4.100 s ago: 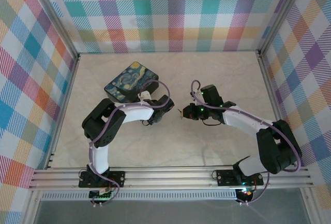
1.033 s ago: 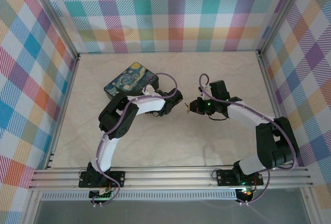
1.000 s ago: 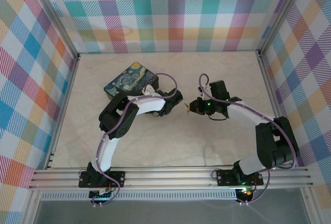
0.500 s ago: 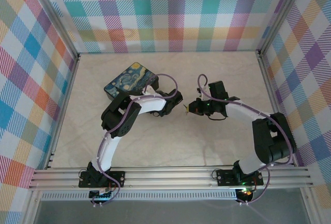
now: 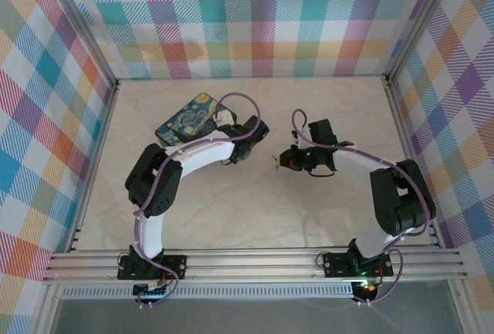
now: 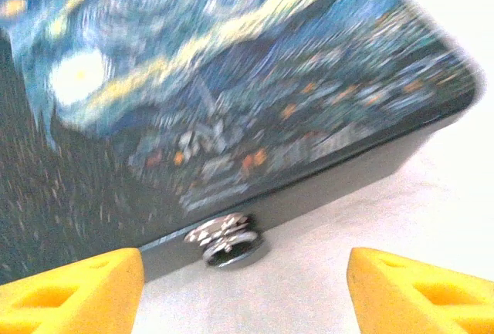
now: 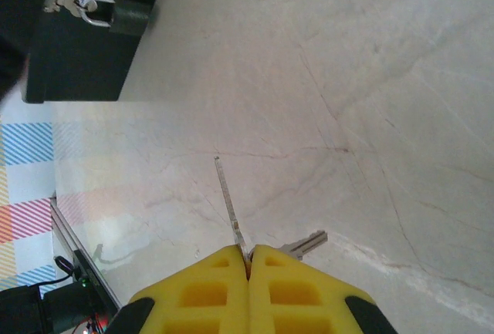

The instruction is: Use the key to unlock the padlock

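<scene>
Getting the key into the lock is the step in hand, and by my reading it is not yet close. The right hand [image 7: 248, 261] is pinched shut on the key [image 7: 228, 197], whose thin blade sticks straight out ahead of the fingers, with a second key [image 7: 307, 243] splayed to one side. In the right wrist view the padlock [image 7: 130, 18], small and dark with a silvery shackle, hangs at the side of the dark box [image 7: 77, 56], well apart from the blade tip, with bare counter [image 7: 347, 79] between. The left hand [image 6: 247, 284] is spread wide and holds nothing. It faces the box's painted lid, and a small silvery round fitting [image 6: 225, 239] on the box's front edge sits between its fingertips but farther off. The blur leaves it unclear whether that fitting is the lock's end. To do this well, I would have the left hand close on the lock body first and hold it steady with the keyway facing the right arm. The right hand should then line the blade up with the keyway before pushing in. The loose second key could snag, and a free-hanging lock would swing away from a misaligned push.
</scene>
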Motion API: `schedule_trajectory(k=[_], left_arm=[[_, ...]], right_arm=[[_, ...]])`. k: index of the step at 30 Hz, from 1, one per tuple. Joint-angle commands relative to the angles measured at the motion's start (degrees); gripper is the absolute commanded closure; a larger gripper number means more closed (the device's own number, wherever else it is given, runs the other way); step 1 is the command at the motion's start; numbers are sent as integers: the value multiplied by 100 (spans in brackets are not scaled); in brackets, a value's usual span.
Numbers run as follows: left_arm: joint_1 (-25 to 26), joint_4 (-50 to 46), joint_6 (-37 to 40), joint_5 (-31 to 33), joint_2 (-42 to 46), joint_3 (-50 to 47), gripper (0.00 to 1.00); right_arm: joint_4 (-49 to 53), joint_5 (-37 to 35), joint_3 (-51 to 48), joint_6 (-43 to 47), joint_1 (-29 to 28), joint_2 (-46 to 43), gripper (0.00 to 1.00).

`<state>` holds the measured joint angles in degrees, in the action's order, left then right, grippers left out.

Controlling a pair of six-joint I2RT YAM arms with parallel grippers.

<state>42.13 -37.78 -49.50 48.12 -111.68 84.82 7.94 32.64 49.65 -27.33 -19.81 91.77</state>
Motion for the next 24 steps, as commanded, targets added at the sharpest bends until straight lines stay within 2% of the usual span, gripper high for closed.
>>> schedule_trajectory(k=[1, 4, 9, 13, 17, 24], left_arm=[[-90, -704, 1306, -25, 229, 408, 29], [-449, -606, 2092, -516, 263, 528, 28], [-1172, -537, 2865, -1765, 258, 570, 22], [-1510, -429, 3085, -2728, 160, 469, 19], [-1703, -13, 3189, -3372, 179, -24, 19], [-1744, 501, 3124, -4420, 353, -821, 20]], right_arm=[[-79, 141, 238, 150, 49, 148, 100], [-65, 179, 291, 115, 49, 188, 100], [20, 155, 305, 81, 48, 103, 100], [27, 129, 243, 37, 48, 36, 100], [13, 138, 186, -37, 44, -9, 100], [91, 93, 206, -96, -5, -137, 100]])
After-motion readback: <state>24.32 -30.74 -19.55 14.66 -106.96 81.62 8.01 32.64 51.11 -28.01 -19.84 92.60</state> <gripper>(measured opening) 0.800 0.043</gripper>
